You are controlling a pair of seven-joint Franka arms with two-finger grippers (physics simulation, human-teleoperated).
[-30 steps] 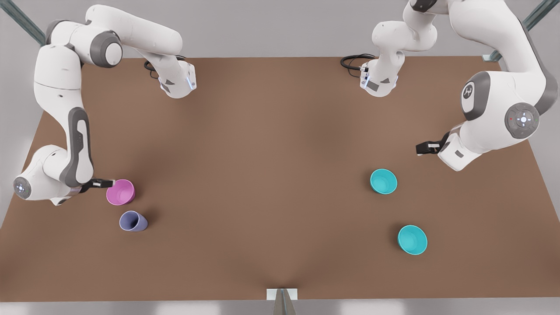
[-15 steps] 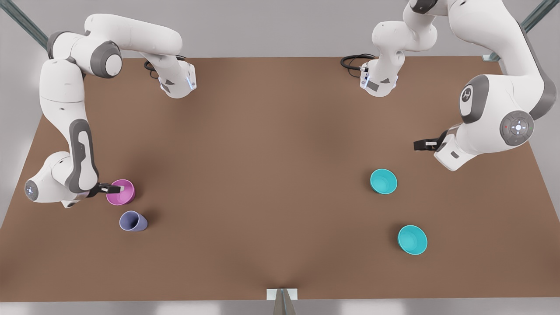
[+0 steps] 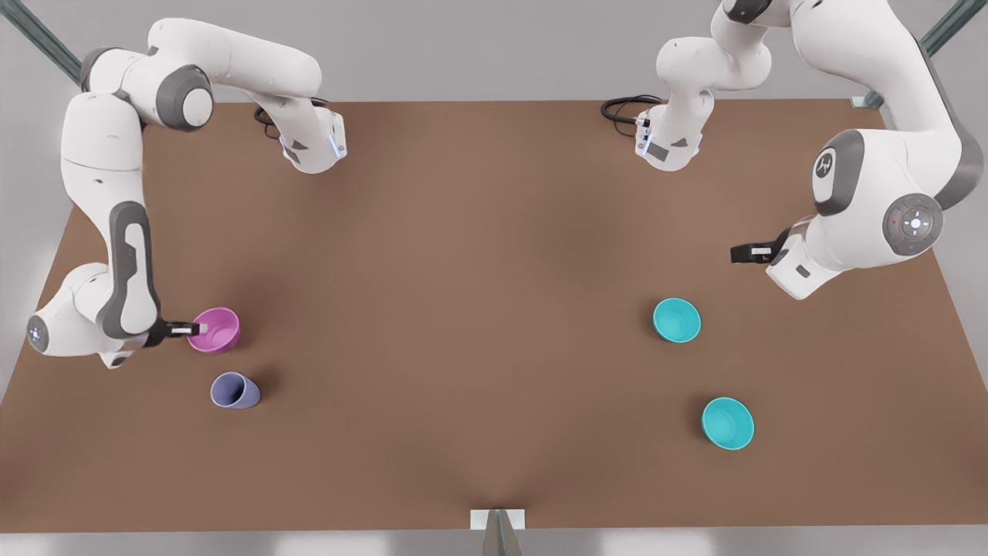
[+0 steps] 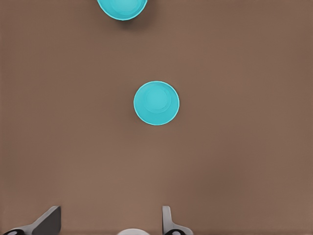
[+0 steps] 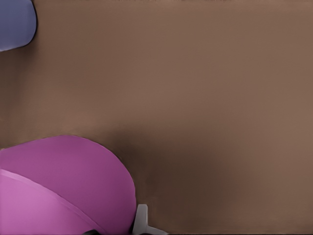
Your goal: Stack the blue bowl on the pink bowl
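Note:
The pink bowl (image 3: 216, 330) is at the front view's left, tilted and a little off the table. My right gripper (image 3: 193, 329) is shut on its rim. The right wrist view has the pink bowl (image 5: 58, 191) close up, with one fingertip (image 5: 142, 221) beside its wall. Two look-alike blue bowls stand upright at the front view's right, one (image 3: 677, 320) nearer the arm and one (image 3: 727, 423) nearer the front edge. My left gripper (image 3: 742, 253) hangs open above the table, apart from both. Its wrist view has both blue bowls (image 4: 156, 103) ahead of the open gripper (image 4: 110, 213).
A lavender-blue cup (image 3: 235, 391) stands just in front of the pink bowl and also appears as the cup (image 5: 14, 22) in the right wrist view. The brown table (image 3: 463, 309) spreads wide between the two groups. Both arm bases sit at the far edge.
My right gripper reached over the pink bowl's rim, shut on it and drew back, tilting and raising the bowl slightly. The left arm shifted a little and now holds still.

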